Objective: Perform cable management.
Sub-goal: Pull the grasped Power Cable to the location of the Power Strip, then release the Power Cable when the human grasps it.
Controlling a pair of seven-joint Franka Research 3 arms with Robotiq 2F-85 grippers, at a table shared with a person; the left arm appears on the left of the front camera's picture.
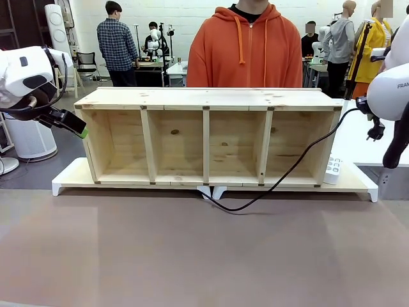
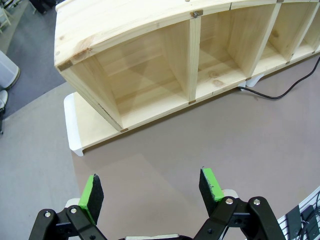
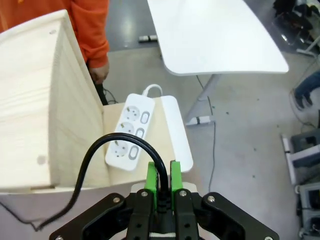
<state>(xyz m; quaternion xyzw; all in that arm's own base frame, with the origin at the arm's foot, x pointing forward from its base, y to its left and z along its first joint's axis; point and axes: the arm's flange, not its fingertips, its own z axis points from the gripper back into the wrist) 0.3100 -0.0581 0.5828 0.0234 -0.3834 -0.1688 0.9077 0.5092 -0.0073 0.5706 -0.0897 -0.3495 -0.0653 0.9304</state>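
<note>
**Left hand** (image 2: pixel 152 187), left of the wooden shelf (image 1: pixel 204 99): fingers spread wide, holding nothing, above the bench (image 1: pixel 192 256). **Shelf:** 4 compartments. **Cable** (image 3: pixel 120 138): 1, running from the bench before the shelf's middle, up across its rightmost compartment. **Right hand** (image 3: pixel 163 182), beyond the shelf's right end: clamped on the cable near its plug (image 1: pixel 376 132). **Power strip** (image 3: pixel 131 132): 1, white, 3 sockets, just beside that end.

A white wall (image 1: pixel 192 16) closes the far end of the room, under even indoor light. The floor (image 1: pixel 25 173) is grey. A white table (image 3: pixel 215 35) stands off to the right of the brown counter (image 1: pixel 192 256). Farther back, people gather round a cluttered bench (image 1: pixel 150 64), near a black chair (image 1: pixel 85 62).
</note>
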